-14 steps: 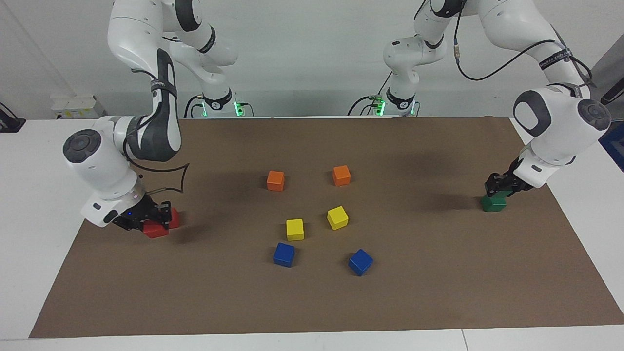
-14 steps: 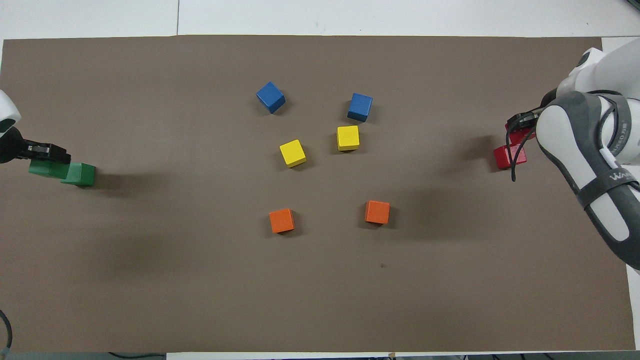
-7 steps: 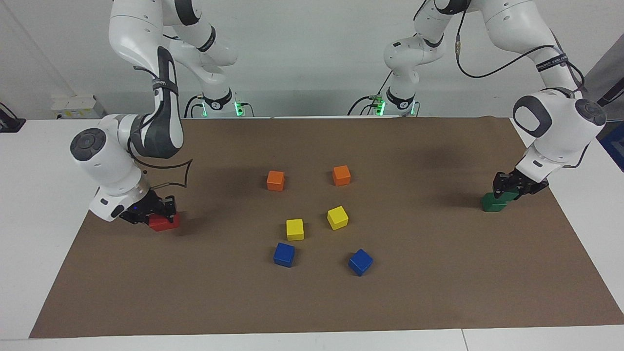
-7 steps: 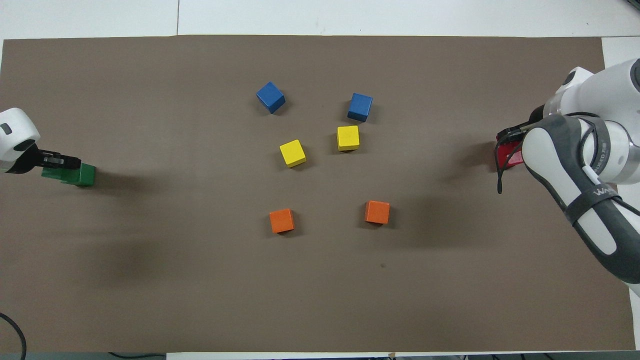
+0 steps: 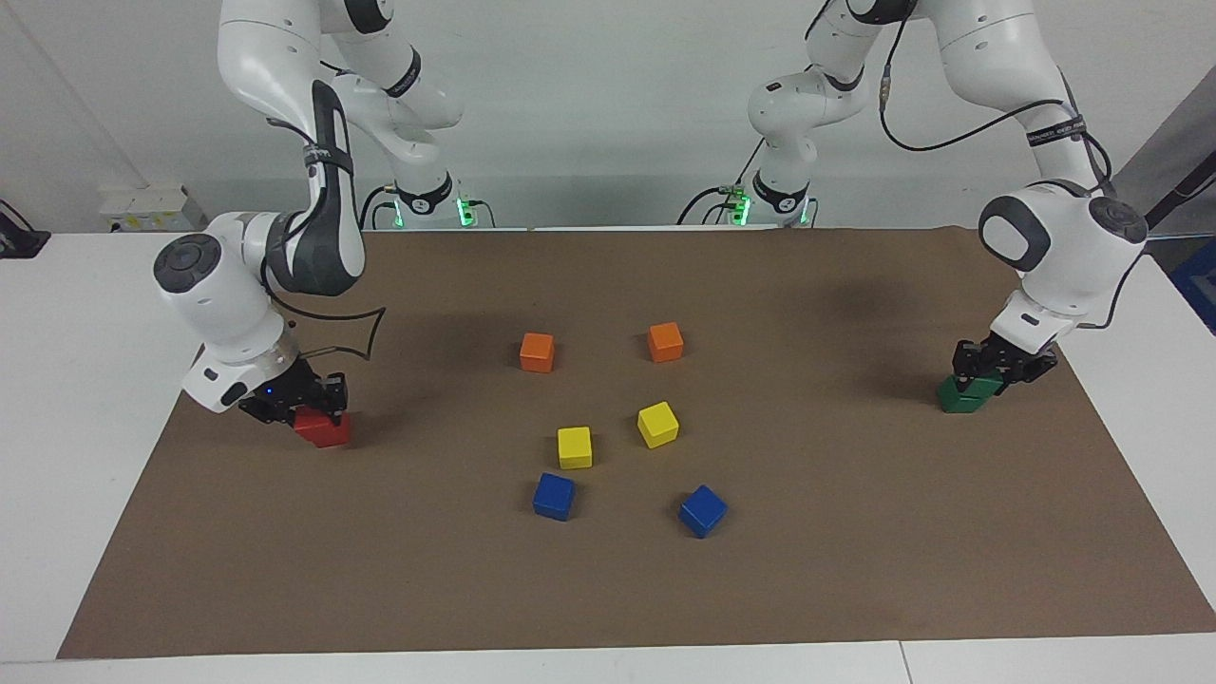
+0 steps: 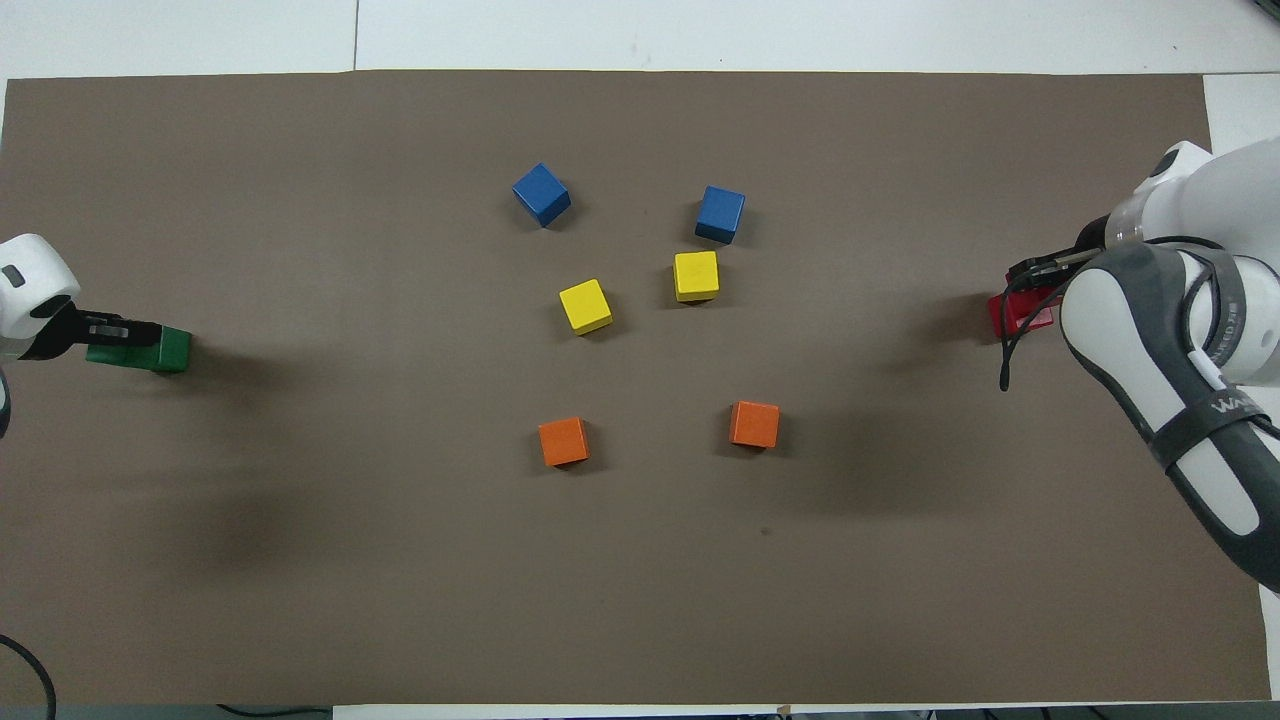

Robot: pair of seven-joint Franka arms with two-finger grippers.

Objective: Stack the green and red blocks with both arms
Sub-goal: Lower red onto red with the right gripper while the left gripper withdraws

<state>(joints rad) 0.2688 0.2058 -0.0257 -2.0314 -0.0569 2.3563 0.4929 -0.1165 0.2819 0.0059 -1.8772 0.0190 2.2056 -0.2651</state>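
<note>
Two glossy red cubes (image 5: 321,429) stacked under the right gripper (image 5: 302,404), two dark green cubes (image 5: 965,394) under the left gripper (image 5: 993,366), at opposite short edges; grips unclear.

My arms: white w/ grey caps, black cables. My grippers (image 5: 318,404) (image 5: 993,370) black. Blocks: dark green (image 5: 964,397), bright red (image 5: 323,430), 2 orange (image 5: 537,352), 2 yellow (image 5: 657,424), 2 blue (image 5: 554,496). Mat (image 5: 855,532) plain brown, table (image 5: 57,399) white.

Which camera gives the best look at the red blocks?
The facing view: the red blocks show there just below the right gripper, which is down at them, toward the right arm's end of the table. In the overhead view only part of the red shows, since the right arm and its cable cover the rest.
</note>
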